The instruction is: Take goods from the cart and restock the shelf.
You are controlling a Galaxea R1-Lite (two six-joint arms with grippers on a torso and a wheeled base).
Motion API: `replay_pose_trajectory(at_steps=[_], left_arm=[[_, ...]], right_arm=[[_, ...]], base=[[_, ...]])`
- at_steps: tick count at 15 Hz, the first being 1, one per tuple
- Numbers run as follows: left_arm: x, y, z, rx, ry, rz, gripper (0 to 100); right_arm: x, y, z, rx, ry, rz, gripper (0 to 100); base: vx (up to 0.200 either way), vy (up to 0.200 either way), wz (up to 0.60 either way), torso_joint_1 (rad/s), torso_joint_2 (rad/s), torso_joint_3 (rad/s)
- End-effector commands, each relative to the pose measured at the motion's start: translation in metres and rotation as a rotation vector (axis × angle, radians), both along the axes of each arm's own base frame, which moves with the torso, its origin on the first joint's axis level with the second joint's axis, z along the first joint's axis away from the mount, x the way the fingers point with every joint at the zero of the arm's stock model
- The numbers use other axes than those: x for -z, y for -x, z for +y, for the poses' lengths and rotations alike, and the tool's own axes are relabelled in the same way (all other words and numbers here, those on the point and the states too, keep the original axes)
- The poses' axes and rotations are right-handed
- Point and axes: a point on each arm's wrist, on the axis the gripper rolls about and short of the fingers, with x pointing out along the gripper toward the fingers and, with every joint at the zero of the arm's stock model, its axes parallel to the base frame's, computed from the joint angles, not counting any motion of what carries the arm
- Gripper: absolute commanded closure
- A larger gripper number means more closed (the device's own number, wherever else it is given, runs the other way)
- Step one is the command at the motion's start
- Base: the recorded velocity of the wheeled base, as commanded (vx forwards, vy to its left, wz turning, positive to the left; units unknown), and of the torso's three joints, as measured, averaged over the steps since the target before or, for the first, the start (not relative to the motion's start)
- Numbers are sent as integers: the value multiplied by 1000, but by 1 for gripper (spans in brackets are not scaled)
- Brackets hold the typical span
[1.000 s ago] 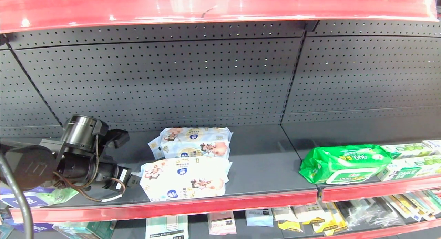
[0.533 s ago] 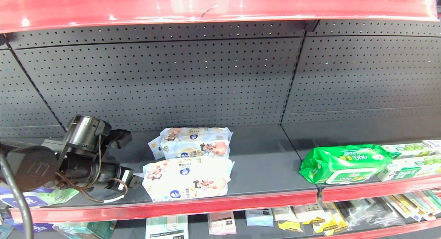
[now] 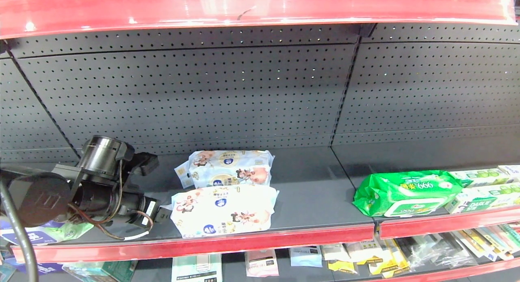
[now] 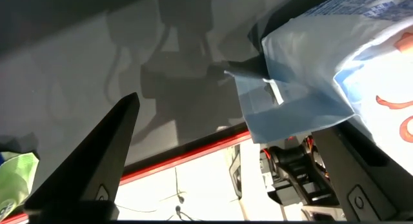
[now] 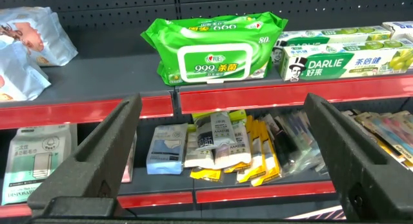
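1. The left gripper [image 4: 224,114] sits at the left end of the grey shelf [image 3: 313,200], level with its red front edge.
2. Its fingers [image 4: 97,166] are spread wide. The sealed end of the front pack of wipes [image 3: 223,211] lies between them, close to one finger, and is not pinched.
3. The front pack of wipes lies flat on the shelf, just behind the red edge.
4. The rear pack of wipes [image 3: 229,168] lies flat directly behind it. The two packs are almost touching.
5. The right gripper [image 5: 219,166] is held in front of the shelf. Its fingers [image 5: 97,159] are spread wide and hold nothing.
6. A green pack [image 5: 216,46] lies on the right section of the shelf, with toothpaste boxes [image 5: 342,53] just beside it.
7. Sachets [image 5: 219,143] stand in a row on the lower shelf [image 5: 264,192].
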Motion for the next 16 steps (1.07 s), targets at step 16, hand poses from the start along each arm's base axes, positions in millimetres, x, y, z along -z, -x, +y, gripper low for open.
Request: replay_pose_trajectory(at_steps=[16], left_arm=[[-1,-1,-6,22,-1,-6,0]], right_arm=[[0,0,0,0,0,1,0]], base=[[0,0,0,0,0,0]])
